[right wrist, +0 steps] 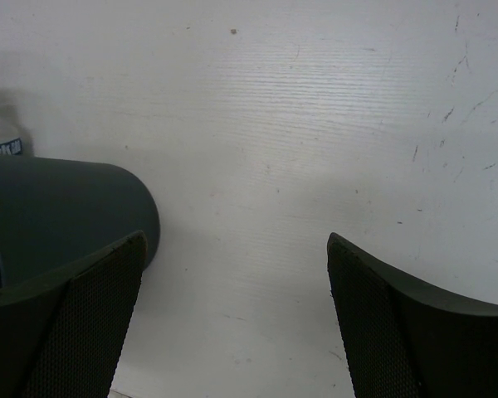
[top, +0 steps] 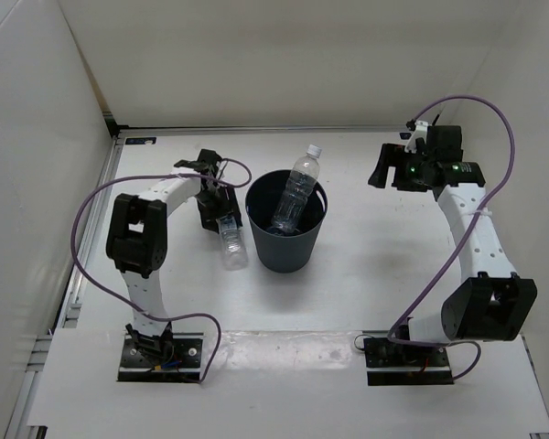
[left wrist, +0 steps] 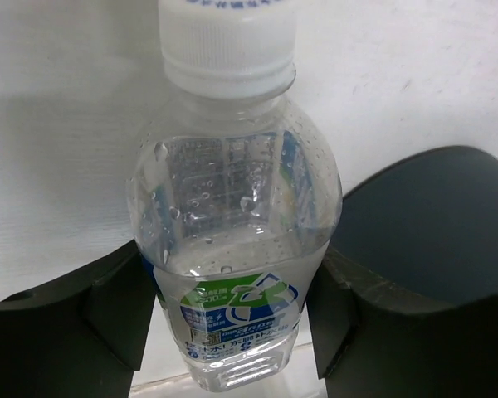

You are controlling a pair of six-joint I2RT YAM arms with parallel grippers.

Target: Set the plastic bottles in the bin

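Note:
The dark grey-blue bin (top: 286, 240) stands mid-table. A clear bottle with a white cap (top: 297, 187) leans inside it, its top sticking out above the rim. My left gripper (top: 214, 216) is just left of the bin, shut on a clear bottle with a blue and green label (top: 231, 243). In the left wrist view this bottle (left wrist: 232, 240) sits between both fingers (left wrist: 108, 311), cap pointing away, with the bin's wall (left wrist: 432, 224) to the right. My right gripper (top: 382, 168) is open and empty, right of the bin. No orange bottle is in view.
White walls close the table at the back and left. In the right wrist view the gripper (right wrist: 232, 323) is over bare white table, with the bin's side (right wrist: 58, 211) at the left and a bit of labelled bottle (right wrist: 4, 143) beyond it.

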